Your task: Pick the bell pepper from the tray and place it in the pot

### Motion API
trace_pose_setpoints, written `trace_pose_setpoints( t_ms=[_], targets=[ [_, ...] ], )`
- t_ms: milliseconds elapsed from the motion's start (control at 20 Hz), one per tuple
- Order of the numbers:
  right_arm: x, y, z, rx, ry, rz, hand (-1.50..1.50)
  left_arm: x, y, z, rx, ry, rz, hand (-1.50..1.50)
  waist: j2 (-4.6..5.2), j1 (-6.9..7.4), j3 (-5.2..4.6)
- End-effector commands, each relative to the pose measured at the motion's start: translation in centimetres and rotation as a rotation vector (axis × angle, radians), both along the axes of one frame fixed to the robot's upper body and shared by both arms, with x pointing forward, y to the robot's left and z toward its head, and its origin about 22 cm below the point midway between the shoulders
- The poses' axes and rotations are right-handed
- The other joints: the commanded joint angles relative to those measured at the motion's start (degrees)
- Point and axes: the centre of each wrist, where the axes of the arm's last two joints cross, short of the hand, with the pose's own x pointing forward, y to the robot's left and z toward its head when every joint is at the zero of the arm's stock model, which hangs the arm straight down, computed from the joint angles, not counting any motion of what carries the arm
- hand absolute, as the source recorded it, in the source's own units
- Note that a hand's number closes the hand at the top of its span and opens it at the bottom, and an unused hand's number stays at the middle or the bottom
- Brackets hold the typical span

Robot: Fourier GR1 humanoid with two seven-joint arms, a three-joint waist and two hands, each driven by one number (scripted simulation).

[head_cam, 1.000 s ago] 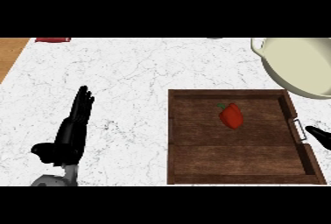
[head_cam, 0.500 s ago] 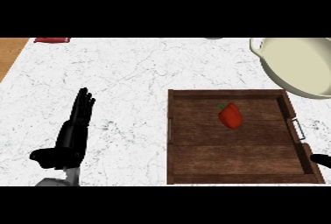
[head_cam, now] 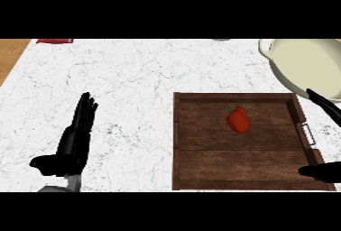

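1. A small red object (head_cam: 54, 41) lies at the far left edge of the white marbled worktop (head_cam: 146, 72), next to a strip of brown wood surface (head_cam: 12, 54).
2. The left hand (head_cam: 72, 144) shows at the lower left over the bare worktop, open, its fingers straight and pointing away from the robot, the thumb sticking out to the left. It holds nothing and is well apart from the tray.
3. The dark wooden tray (head_cam: 200, 171) sits right of centre, a rectangular box with raised walls and a metal handle (head_cam: 308, 134) on its right side.
4. The bell pepper (head_cam: 237, 120) is red with a green stem and lies inside the tray, in its far half, slightly right of the middle. Nothing touches it.
5. The cream pot (head_cam: 300, 63) stands at the upper right corner, just beyond the tray's far right corner, partly cut off by the view's edge.
6. The right hand (head_cam: 323, 170) shows at the right edge, beside the tray's right wall. Its straight fingers (head_cam: 324, 106) stretch toward the pot's near rim, the thumb lies low near the tray's near corner; it is open and grips nothing.
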Motion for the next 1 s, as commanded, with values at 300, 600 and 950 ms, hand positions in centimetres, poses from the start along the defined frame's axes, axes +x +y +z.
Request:
trace_pose_setpoints(
  t_ms=[300, 600, 950],
  targets=[
    [1.4, 5.9, 0.3, -0.146, 0.126, -0.039, -1.50, 0.1, -0.5, 1.7, 0.000, -0.006, 0.013, 0.00, 0.02, 0.01, 0.08],
    [3.4, 5.5, -3.1, -0.173, 0.216, -0.035, -1.50, -0.6, -1.0, 0.3, 0.011, -0.010, 0.013, 0.00, 0.05, 0.02, 0.10],
    [5.0, 7.0, -4.6, -0.160, 0.193, -0.020, -1.50, 0.5, 0.2, -0.2, 0.006, 0.004, -0.014, 0.00, 0.07, -0.04, 0.10]
  ],
)
